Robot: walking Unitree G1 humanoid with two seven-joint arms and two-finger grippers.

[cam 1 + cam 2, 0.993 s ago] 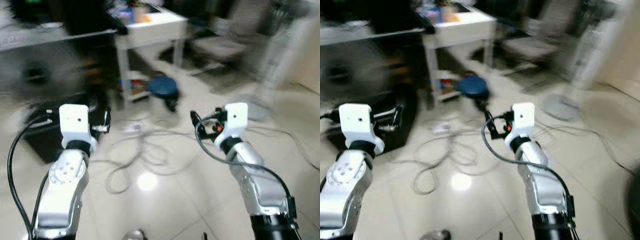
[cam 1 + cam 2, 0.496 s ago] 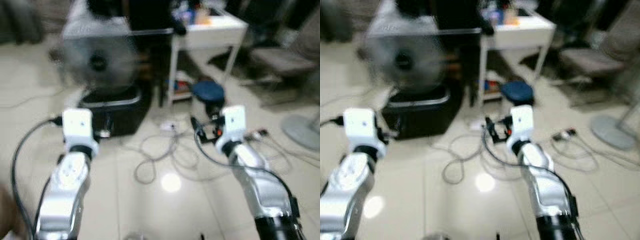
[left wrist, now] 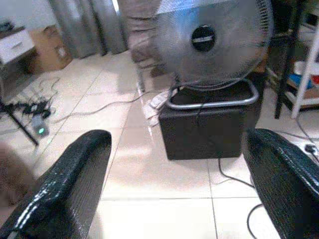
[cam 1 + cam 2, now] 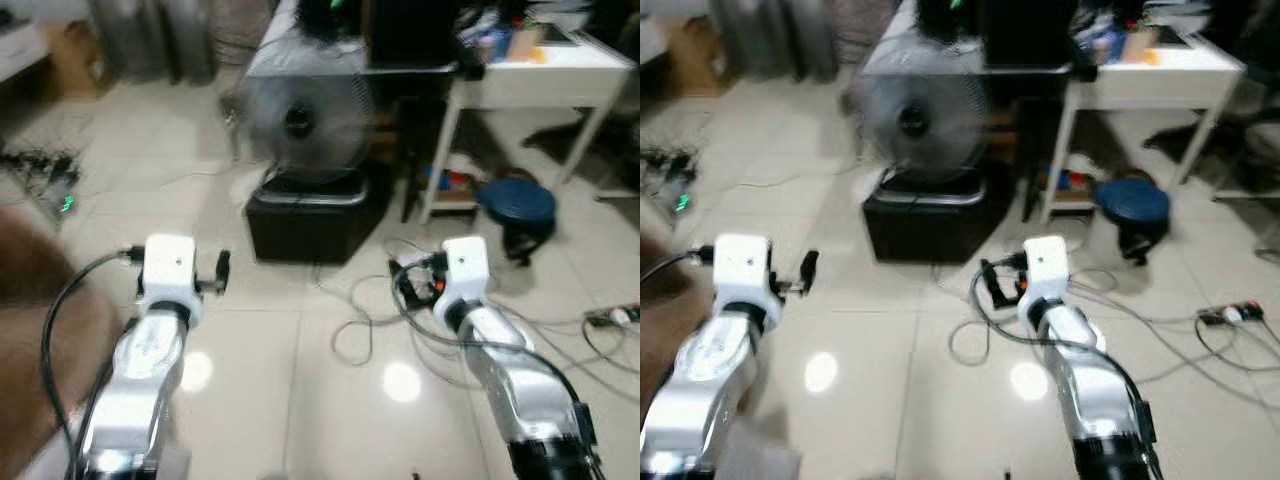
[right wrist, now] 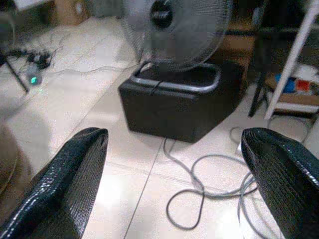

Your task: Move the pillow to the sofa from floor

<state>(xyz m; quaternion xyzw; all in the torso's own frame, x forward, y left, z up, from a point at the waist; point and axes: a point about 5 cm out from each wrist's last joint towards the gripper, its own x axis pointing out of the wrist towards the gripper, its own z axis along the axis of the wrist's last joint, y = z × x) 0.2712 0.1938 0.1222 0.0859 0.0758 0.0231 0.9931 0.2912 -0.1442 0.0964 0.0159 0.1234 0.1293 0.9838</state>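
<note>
Grippers come nearest: the left gripper (image 3: pixel 174 189) and the right gripper (image 5: pixel 174 184) are both raised ahead of the robot with their black fingers spread wide and nothing between them, the left one short of the black box (image 4: pixel 312 212) and to its left, the right one short of it and to its right. Just past the right gripper, a loose grey cable (image 4: pixel 385 315) lies coiled on the pale tiled floor (image 4: pixel 250 400), in front of the box and a little to its right. A fan (image 4: pixel 298 122) stands on top of the box, its round cage blurred. Right of the box stands a white table (image 4: pixel 545 80), with a dark blue stool (image 4: pixel 518 200) on the floor in front of it. Well to the left of the box, close to the robot at the frame's edge, sits a soft brown shape (image 4: pixel 35 330); whether this is the pillow or part of the sofa cannot be told, and no pillow can be made out for certain. As a judgement, a pillow should be light, soft and easily squashed, not fragile or slippery, so it would best be pinched deep at a corner or along an edge seam, or pressed between both grippers at opposite sides, and lifted well above the cable.
</note>
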